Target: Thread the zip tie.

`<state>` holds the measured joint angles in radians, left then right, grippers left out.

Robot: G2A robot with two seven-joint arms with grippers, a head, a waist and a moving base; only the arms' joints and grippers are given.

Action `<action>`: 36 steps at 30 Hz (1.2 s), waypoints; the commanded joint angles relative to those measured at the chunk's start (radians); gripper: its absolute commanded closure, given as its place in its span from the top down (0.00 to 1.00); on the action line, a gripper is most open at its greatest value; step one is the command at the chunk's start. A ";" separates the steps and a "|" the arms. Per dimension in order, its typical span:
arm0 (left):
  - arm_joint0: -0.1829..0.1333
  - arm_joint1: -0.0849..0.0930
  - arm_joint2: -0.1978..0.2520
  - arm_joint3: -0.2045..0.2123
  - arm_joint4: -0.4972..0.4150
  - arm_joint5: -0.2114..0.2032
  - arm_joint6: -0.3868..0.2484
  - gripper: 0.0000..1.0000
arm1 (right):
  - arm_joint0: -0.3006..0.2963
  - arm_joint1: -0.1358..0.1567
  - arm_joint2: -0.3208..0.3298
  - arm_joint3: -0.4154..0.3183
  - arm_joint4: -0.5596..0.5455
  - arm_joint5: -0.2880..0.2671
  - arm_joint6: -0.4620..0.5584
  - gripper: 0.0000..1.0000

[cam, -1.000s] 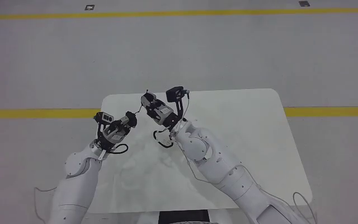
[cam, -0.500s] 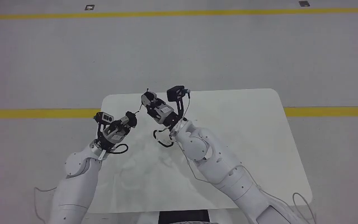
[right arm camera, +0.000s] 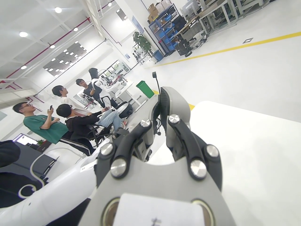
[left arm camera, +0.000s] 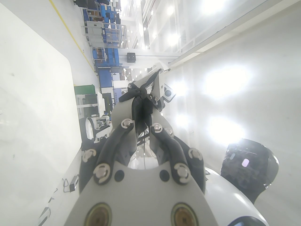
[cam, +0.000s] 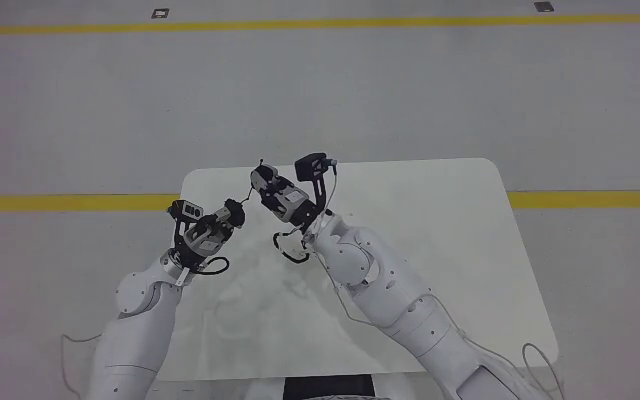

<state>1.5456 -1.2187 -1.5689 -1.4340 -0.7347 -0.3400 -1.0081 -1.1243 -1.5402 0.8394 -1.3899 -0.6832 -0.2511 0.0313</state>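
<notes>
Right fingers (right arm camera: 176, 103) have stayed almost still, pinching the zip tie (right arm camera: 157, 84) below its head, while left fingers (left arm camera: 122, 114) apparently pinch its tail: still aligning, and next the tail needs steering into the head.

White table (cam: 450, 230), rounded corners, stands on grey floor (cam: 400, 90), straddling yellow line (cam: 80, 202).

A: Of what does the table (cam: 450, 240) look made?
B: A white top, smooth and a little glossy, with faint reflections.
A: And the zip tie (right arm camera: 154, 74)?
B: Thin black plastic, rather matt.
A: The right gripper (right arm camera: 160, 99)?
B: Smooth white plastic shells (right arm camera: 176, 102) with a soft shine, matt black links (right arm camera: 185, 135), bright polished metal pins (right arm camera: 210, 150). The left gripper (left arm camera: 143, 90) looks the same.
</notes>
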 commanded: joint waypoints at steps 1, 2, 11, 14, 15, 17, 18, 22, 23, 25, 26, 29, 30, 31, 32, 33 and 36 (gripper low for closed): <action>0.000 0.000 0.000 0.000 0.000 0.000 0.000 0.00 | 0.000 0.000 0.001 0.000 -0.002 -0.001 0.003 0.00; 0.000 0.000 0.000 0.000 0.000 0.000 0.000 0.00 | 0.000 -0.001 0.002 0.000 -0.003 -0.001 0.006 0.00; 0.000 0.000 0.000 0.000 0.000 0.000 0.000 0.00 | -0.007 -0.002 0.006 0.001 -0.014 0.003 0.022 0.00; 0.000 0.000 0.000 0.000 0.000 0.000 0.000 0.00 | -0.009 -0.002 0.007 0.000 -0.016 0.002 0.028 0.00; 0.000 0.000 0.000 0.000 0.000 0.000 0.000 0.00 | -0.009 -0.002 0.006 0.000 -0.016 0.001 0.031 0.00; 0.000 0.000 0.000 0.000 0.000 0.000 0.000 0.00 | -0.010 -0.003 0.006 0.001 -0.018 0.001 0.037 0.00; 0.000 0.000 0.000 0.000 0.000 0.000 0.000 0.00 | -0.011 -0.003 0.005 0.002 -0.017 0.001 0.038 0.00; 0.000 0.000 0.000 0.000 0.000 0.000 0.000 0.00 | -0.015 -0.005 0.005 0.003 -0.009 0.004 0.047 0.00; 0.000 0.000 0.000 0.000 0.000 0.000 0.000 0.00 | -0.016 -0.005 0.004 0.004 -0.007 0.004 0.049 0.00; 0.000 0.000 0.000 0.000 0.000 0.000 0.000 0.00 | -0.017 -0.006 0.005 0.006 -0.006 0.006 0.051 0.00; 0.000 0.000 0.000 0.000 0.000 0.000 0.000 0.00 | -0.018 -0.006 0.005 0.006 -0.007 0.007 0.050 0.00; 0.000 0.000 0.000 0.000 0.000 0.000 0.000 0.00 | -0.019 -0.007 0.010 0.003 -0.013 0.011 0.034 0.00; 0.000 0.000 0.000 0.000 0.000 0.000 0.000 0.00 | -0.020 -0.007 0.011 0.002 -0.017 0.010 0.028 0.00; 0.000 0.000 0.000 0.000 0.000 0.000 0.000 0.00 | -0.020 -0.007 0.012 0.001 -0.022 0.009 0.023 0.00; 0.000 0.000 0.000 0.000 0.000 0.000 0.000 0.00 | -0.020 -0.007 0.013 0.000 -0.029 0.008 0.018 0.00; 0.000 0.000 0.000 0.000 0.000 0.000 0.000 0.00 | -0.020 -0.007 0.014 -0.001 -0.033 0.006 0.013 0.00; 0.000 0.000 0.000 0.000 0.000 0.000 0.000 0.00 | -0.020 -0.006 0.015 0.000 -0.047 0.000 0.008 0.00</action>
<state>1.5456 -1.2187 -1.5689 -1.4340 -0.7347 -0.3400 -1.0081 -1.1441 -1.5468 0.8546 -1.3908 -0.7271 -0.2501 0.0393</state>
